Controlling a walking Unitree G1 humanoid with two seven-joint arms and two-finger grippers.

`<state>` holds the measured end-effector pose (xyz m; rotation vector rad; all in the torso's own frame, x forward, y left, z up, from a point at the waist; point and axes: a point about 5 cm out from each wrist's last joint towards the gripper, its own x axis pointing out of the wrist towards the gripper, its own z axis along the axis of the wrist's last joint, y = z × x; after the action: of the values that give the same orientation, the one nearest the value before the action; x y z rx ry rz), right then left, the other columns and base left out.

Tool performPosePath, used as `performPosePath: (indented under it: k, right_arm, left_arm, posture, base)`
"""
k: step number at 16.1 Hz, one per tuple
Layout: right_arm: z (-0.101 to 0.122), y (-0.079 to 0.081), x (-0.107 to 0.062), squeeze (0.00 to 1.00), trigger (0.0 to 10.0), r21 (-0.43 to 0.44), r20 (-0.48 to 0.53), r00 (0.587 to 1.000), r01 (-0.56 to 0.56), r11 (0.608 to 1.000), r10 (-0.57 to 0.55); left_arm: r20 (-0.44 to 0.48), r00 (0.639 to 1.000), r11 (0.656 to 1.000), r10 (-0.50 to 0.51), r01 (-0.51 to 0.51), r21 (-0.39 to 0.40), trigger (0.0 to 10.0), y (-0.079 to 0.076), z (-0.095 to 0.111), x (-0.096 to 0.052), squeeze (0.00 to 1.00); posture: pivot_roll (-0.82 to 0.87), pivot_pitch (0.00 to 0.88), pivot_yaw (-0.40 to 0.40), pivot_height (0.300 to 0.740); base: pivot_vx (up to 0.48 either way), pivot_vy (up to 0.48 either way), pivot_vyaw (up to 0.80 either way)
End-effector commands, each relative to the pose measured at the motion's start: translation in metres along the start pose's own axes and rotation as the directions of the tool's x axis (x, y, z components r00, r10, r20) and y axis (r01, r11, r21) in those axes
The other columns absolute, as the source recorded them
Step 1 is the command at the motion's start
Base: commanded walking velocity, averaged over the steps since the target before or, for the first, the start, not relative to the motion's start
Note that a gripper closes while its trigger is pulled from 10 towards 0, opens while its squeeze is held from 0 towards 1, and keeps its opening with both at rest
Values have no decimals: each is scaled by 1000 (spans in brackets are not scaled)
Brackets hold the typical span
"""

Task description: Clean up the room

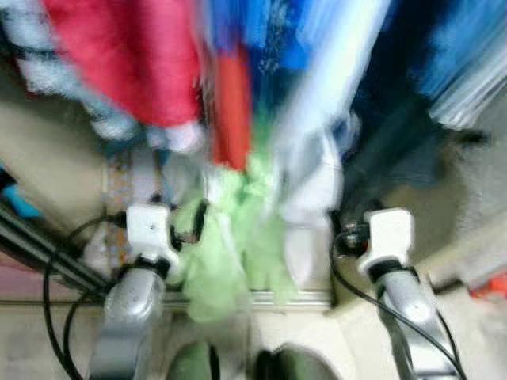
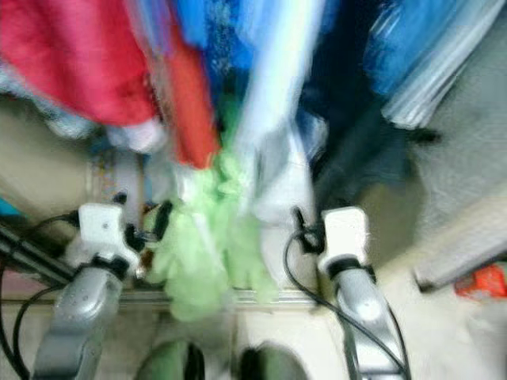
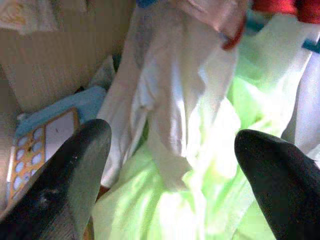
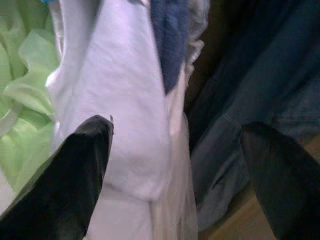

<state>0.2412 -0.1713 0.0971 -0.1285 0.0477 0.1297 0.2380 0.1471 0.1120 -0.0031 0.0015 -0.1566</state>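
Both arms were raised toward a row of hanging clothes, and the head views were blurred, so the robot was probably on the move or turning as it faced them. Which step of tidying the room this was could not be settled: the scene would fit a robot coming up to the garments to take one, and equally one that had let go of a garment among them and was about to draw back.

The left hand [image 3: 170,175] stood released, its two black fingers spread wide with nothing between them. Straight ahead of it, close but not touched, hung a light green garment [image 3: 210,165] with a white garment [image 3: 165,100] draped over its upper part. Off to one side of that hand a blue tray with a card of small round stickers [image 3: 45,145] lay against a beige wall.

The right hand [image 4: 175,175] was also released, fingers wide apart and holding nothing. In front of it hung a pale lilac-white garment [image 4: 125,115], with dark blue jeans [image 4: 240,125] just beside it and the green cloth at the far edge.

In the head views the green garment [image 1: 230,245] hung between the two wrists, nearer the left one, below a red garment [image 1: 127,55] and several blue ones [image 1: 269,32].

If a garment was to be taken, either hand would need to advance until the cloth sat between its fingers before closing, and loose fabric would likely slip or bunch
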Motion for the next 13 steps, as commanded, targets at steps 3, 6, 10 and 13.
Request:
performPosePath:
  k: [3,6,10,13]
  right_arm:
    - [-1,-6,1,0,10000,0,-5,1000,20,1000,-20]
    - [2,-4,3,0,10000,-1,26,1000,14,1000,-14]
    - [18,11,16,0,10000,10,104,991,-87,996,85]
    - [23,21,22,0,10000,-39,130,980,-149,988,152]
  left_arm:
    - [16,1000,1000,-2,2,3,10000,-3,3,2,0]
    - [36,982,978,187,-189,87,10000,19,4,1,0]
    - [29,962,958,271,-273,89,10000,33,0,1,0]
    - [34,961,954,275,-277,116,10000,36,-1,-1,0]
  posture:
    - [-19,139,-18,740]
    - [-13,131,-6,740]
    - [-7,132,-8,740]
    - [9,132,-20,740]
  base:
    - [0,-80,0]
    - [0,0,0]
    - [0,0,0]
    - [0,0,529]
